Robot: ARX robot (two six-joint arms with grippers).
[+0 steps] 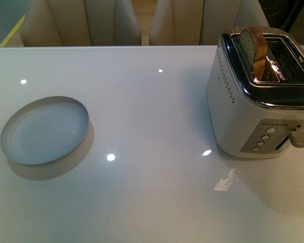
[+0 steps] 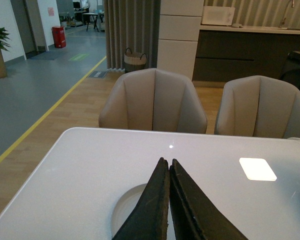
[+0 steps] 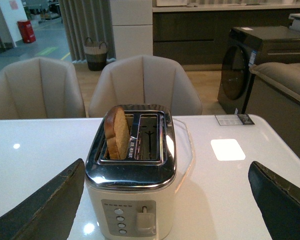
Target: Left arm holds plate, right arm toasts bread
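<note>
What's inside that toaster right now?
One slice of bread sticks up from one slot of the toaster; the other slot looks empty. The bread's lower part is hidden inside.

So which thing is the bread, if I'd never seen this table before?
Find the white table, then the silver toaster at its right side. The bread is the single tan-brown slice with a darker crust, standing up out of the toaster's left slot; the slot beside it has no slice sticking out. Another item on the table is a round pale plate far to the left.
</note>
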